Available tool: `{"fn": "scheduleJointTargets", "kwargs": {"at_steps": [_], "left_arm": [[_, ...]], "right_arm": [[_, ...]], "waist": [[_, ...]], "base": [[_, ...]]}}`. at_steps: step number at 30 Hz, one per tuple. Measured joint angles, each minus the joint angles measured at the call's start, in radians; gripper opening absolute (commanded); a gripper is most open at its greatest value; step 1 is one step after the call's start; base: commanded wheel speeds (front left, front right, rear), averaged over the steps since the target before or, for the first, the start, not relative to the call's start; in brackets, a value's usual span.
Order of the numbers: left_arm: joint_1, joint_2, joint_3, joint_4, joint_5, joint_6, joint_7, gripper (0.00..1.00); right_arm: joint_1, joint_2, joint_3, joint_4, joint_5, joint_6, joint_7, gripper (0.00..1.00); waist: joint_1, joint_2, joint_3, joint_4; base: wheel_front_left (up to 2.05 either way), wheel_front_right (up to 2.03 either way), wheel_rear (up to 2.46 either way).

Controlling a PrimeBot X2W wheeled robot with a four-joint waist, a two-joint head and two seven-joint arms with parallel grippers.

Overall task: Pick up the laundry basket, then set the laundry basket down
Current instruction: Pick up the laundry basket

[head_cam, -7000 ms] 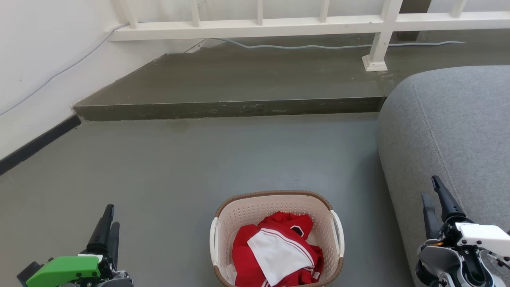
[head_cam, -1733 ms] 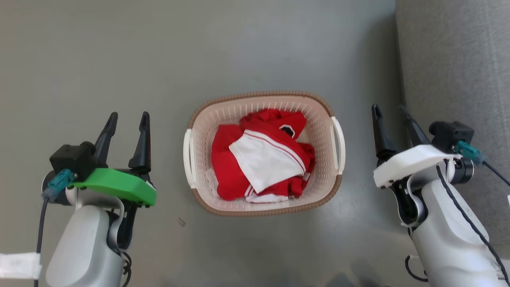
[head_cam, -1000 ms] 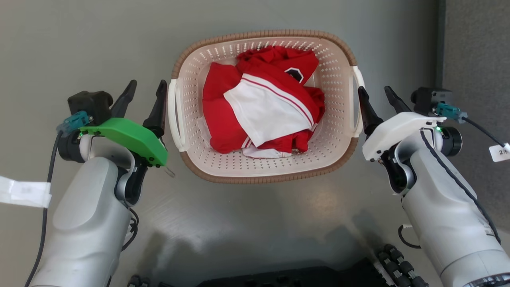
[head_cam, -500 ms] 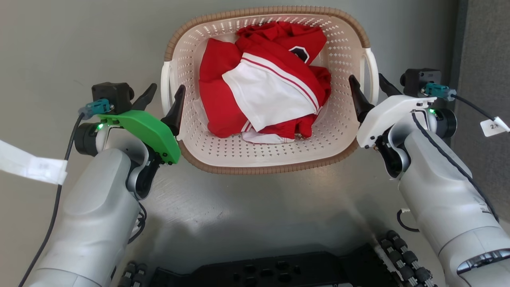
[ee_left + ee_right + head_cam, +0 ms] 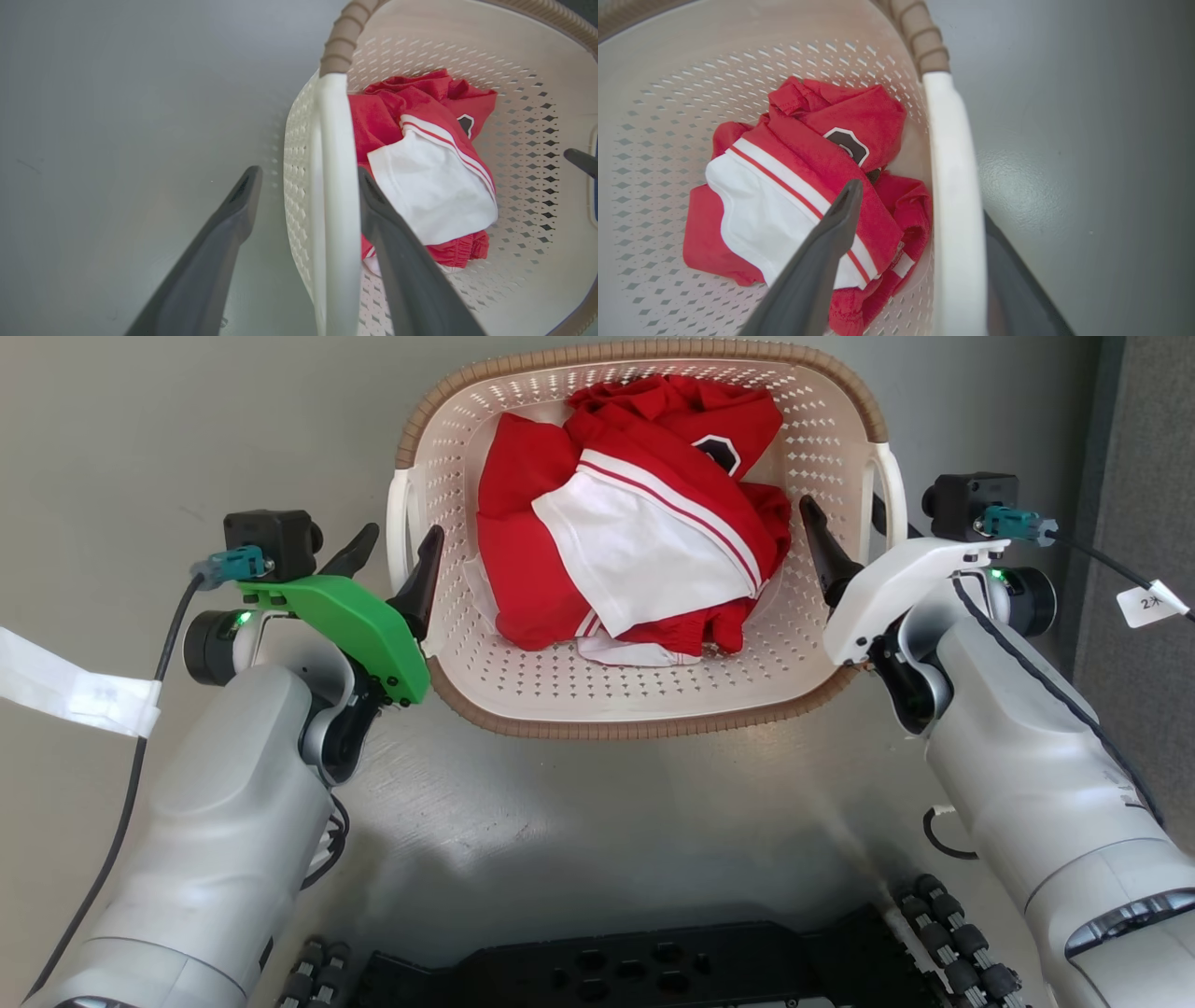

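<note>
Pick-up stage: open left fingers (image 5: 425, 569) and right fingers (image 5: 820, 546) straddle the laundry basket's (image 5: 644, 728) handles (image 5: 334, 186); closing, then a level lift, seems next.

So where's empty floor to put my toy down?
Bare floor lies left of the left end effector, and between the laundry basket and the robot's black base. It's crowded between the right end effector and the grey couch.

Bright even light, pale glare on the floor (image 5: 467, 803), soft shadows, wrist views bowed at edges, foreground blurred.
</note>
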Motion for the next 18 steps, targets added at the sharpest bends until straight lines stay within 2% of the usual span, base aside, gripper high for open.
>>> {"fn": "scheduleJointTargets", "kwargs": {"at_steps": [1, 2, 3, 4, 18], "left_arm": [[-0.003, 0.0, -0.005, 0.004, -0.004, 0.0, 0.0, 0.33], [-0.005, 0.0, -0.008, 0.009, -0.01, 0.0, 0.0, 0.0], [-0.007, 0.0, -0.01, 0.013, -0.019, 0.0, 0.0, 0.0], [-0.009, 0.0, -0.012, 0.015, -0.027, 0.0, 0.0, 0.0], [-0.014, 0.019, -0.084, 0.058, -0.087, 0.003, -0.033, 0.0]], "right_arm": [[-0.002, 0.0, 0.004, 0.004, 0.003, 0.002, 0.0, 0.56], [-0.004, 0.0, 0.01, 0.01, 0.006, 0.002, 0.0, 0.29], [-0.008, 0.0, 0.014, 0.014, 0.011, 0.002, 0.0, 0.11], [-0.012, -0.002, 0.017, 0.019, 0.014, 0.002, 0.0, 0.0], [-0.019, 0.0, 0.087, 0.052, 0.075, 0.006, -0.02, 0.0]], "waist": [[0.0, 0.0, 0.0, 0.001], [0.0, 0.0, 0.0, 0.001], [0.0, 0.0, 0.0, 0.002], [0.0, 0.0, 0.0, 0.002], [0.0, 0.0, -0.041, -0.006]], "base": [[0.0, 0.0, 0.0], [0.0, 0.0, 0.0], [0.0, 0.0, 0.0], [0.0, 0.0, 0.0], [0.0, 0.0, 0.0]]}}
